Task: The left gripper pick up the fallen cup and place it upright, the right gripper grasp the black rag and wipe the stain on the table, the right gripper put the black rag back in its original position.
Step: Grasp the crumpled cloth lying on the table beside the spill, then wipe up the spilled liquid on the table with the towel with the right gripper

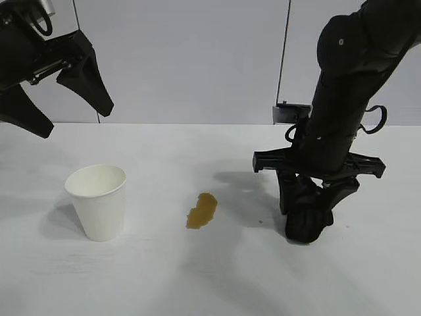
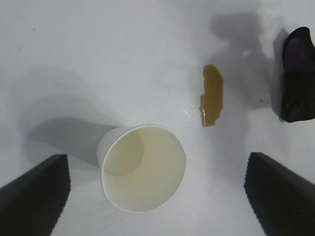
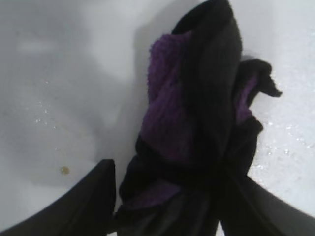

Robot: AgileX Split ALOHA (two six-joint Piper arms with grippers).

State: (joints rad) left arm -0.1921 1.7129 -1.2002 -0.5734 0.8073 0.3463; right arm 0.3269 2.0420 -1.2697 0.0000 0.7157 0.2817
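Exterior view: right end effector [image 1: 308,217] clamps the bunched black rag [image 1: 306,220]; white cup [image 1: 98,200] upright; left end effector [image 1: 66,105] apart, raised.

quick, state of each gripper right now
left gripper: open, raised above the upright cup, holding nothing.
right gripper: down on the table, fingers around the black rag; cannot tell if they have closed on it.
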